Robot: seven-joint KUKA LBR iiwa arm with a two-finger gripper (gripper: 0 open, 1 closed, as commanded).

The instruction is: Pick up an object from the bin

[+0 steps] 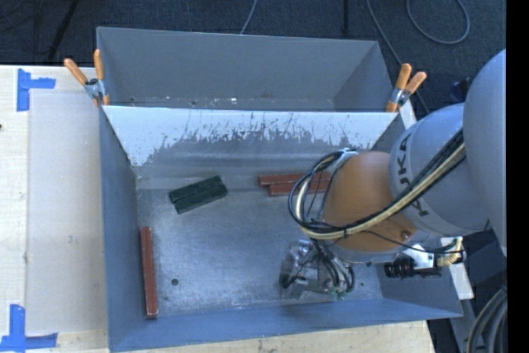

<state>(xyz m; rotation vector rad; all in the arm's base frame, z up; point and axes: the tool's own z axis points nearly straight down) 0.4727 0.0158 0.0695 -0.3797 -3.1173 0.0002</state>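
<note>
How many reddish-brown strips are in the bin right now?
3. One long strip lies along the bin's left wall; two shorter strips lie side by side near the back, their right ends behind the arm. The arm may hide more.

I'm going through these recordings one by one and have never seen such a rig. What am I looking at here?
One camera looks down into a grey metal bin. The grey and orange shape on the right is a robot arm reaching in; its gripper is low near the bin's floor, front right. At least four loose things lie there: a dark green block towards the back left, a reddish-brown strip along the left wall, and two reddish-brown bars side by side at the back, partly behind the arm. Whether the gripper holds anything I cannot tell.
</note>
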